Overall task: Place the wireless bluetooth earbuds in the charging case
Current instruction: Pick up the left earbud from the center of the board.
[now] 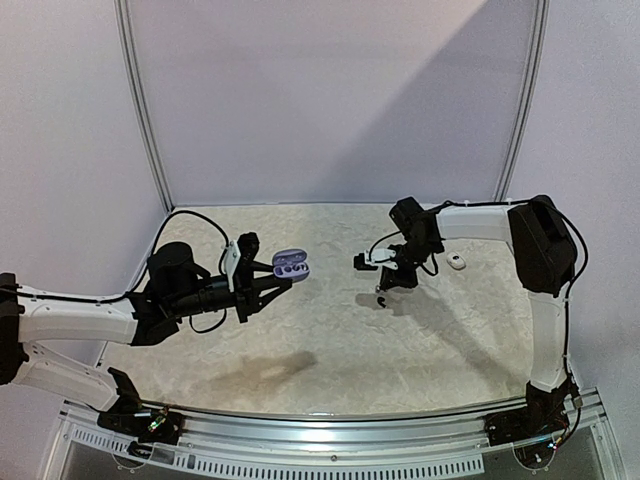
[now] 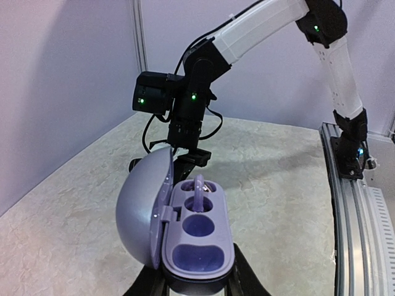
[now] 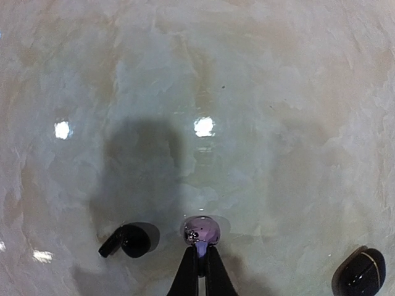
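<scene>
Left end effector (image 1: 283, 282) holds an open lavender case (image 1: 290, 265).

Top: we look down from the near edge over the whole worktop (image 1: 330, 340).
Left wrist: we face the right arm (image 2: 265, 28), shared with top.
Right wrist: we look straight down, close.

Under the open case (image 2: 197, 246) the left gripper (image 2: 197, 288) is mostly hidden and cut by the bottom edge. The lilac earbud (image 3: 201, 230) has its stem hidden inside the right gripper (image 3: 199, 254). A black round thing (image 3: 361, 271) is cropped at the edge. From above, a white speck (image 1: 457, 262) is too small to tell.
</scene>
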